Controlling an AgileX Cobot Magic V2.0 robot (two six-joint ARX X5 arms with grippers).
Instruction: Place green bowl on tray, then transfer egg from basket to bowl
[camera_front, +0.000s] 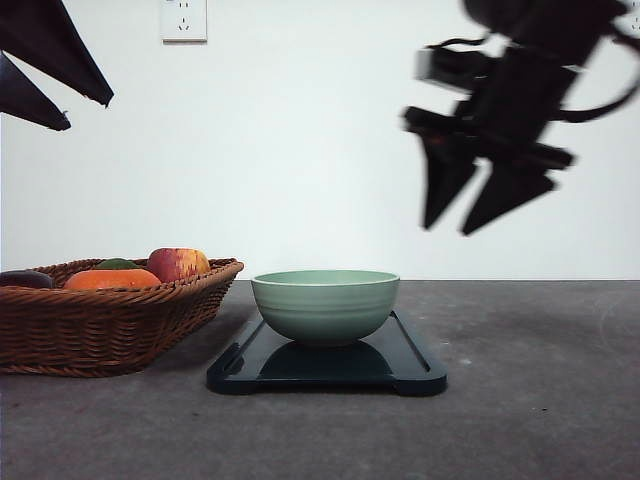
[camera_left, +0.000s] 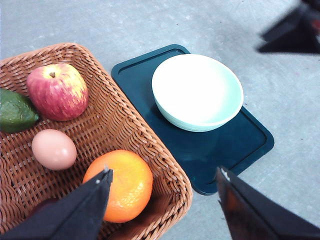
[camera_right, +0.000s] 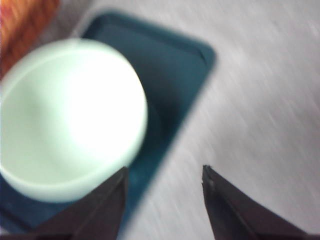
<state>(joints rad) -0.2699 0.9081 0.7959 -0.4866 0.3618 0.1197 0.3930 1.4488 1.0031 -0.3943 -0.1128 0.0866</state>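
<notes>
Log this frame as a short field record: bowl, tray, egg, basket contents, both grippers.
bowl: green bowl sits on tray, empty
egg: egg lies in basket, not yet moved
basket contents: apple, orange, avocado
left gripper: left gripper open, above the basket's edge
right gripper: right gripper open, raised above the tray's right side, holds nothing

The right gripper is black, with tapering pointed fingers. Dark cables loop behind it. The left gripper has matching black wedge-shaped fingers.
</notes>
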